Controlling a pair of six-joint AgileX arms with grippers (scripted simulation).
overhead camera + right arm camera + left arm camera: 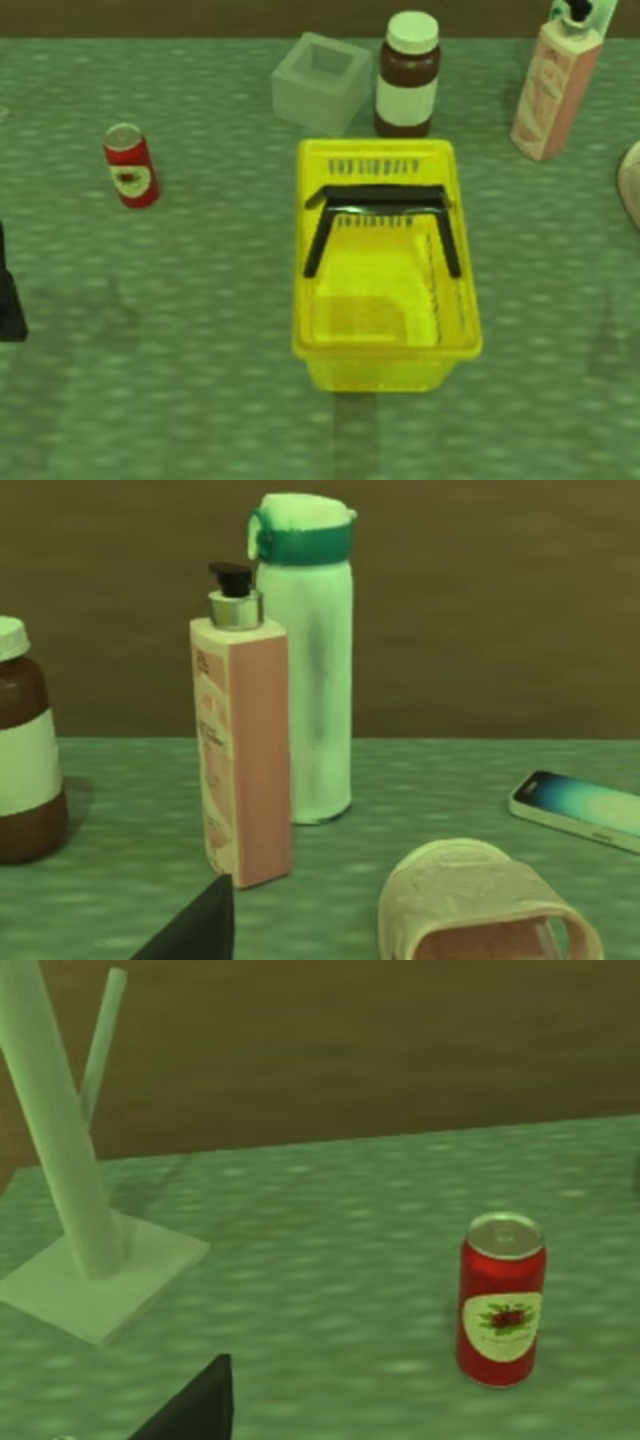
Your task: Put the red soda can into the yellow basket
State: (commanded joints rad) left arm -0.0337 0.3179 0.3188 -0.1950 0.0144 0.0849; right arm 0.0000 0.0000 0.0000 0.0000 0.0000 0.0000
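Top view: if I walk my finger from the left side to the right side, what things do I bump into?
Left arm → red soda can → grey box → brown jar → pink pump bottle.

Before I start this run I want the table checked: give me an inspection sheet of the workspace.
Surface: green mottled table, flat.
Job's things: red soda can upright at the left, apart from the yellow basket at centre, handles folded over it.
Clutter: grey box, brown jar, pink pump bottle, white flask, phone, slipper, white stand.
Grippers: left gripper at the left edge; right not in top view.
Cables: nothing seen.
Surroundings: brown wall behind.
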